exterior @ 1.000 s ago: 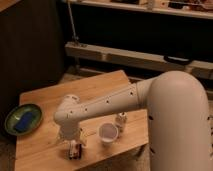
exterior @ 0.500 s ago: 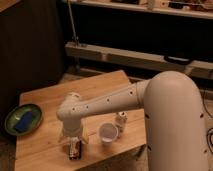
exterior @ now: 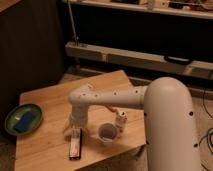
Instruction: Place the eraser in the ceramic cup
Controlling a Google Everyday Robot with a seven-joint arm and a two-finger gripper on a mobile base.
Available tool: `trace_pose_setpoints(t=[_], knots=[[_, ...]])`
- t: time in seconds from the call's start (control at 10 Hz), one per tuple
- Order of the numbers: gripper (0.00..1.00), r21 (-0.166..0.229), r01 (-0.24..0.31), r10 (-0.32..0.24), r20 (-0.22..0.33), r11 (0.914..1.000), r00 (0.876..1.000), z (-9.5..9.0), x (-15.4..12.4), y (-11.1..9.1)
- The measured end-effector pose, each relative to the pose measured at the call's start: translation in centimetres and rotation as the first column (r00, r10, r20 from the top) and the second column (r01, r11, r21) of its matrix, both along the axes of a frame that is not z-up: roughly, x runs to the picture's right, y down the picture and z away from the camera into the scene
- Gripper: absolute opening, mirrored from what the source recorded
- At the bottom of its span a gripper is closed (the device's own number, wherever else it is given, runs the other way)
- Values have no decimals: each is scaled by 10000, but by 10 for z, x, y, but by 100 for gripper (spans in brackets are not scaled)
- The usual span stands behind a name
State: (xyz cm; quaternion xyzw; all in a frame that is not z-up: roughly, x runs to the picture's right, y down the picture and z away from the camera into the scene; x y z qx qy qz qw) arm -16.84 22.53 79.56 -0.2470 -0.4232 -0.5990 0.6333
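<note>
Nearest the table's (exterior: 50, 100) front edge, the eraser (exterior: 75, 146) lies flat on the wood, not yet lifted. The gripper (exterior: 76, 132) hangs right over its far end with fingers spread to either side, nothing pinched. Just to the right stands the ceramic cup (exterior: 108, 133), seemingly empty, so I judge that grasping, carrying across and dropping in all remain.

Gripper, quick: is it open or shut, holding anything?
Gripper: open, holding nothing, poised over the far end of the eraser lying on the table.
</note>
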Motion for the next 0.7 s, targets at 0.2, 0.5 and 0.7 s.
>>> trace_pose_setpoints(t=[0.2,0.5,0.7], knots=[[80,-1121,542,-446,864,9922,9953,7,-6,-14],[80,-2790,1573,-1174,1543,9473,9810,9,-13,-19],[80,-3611,2407,-1958,1567,9009,9680,5,-14,-18]])
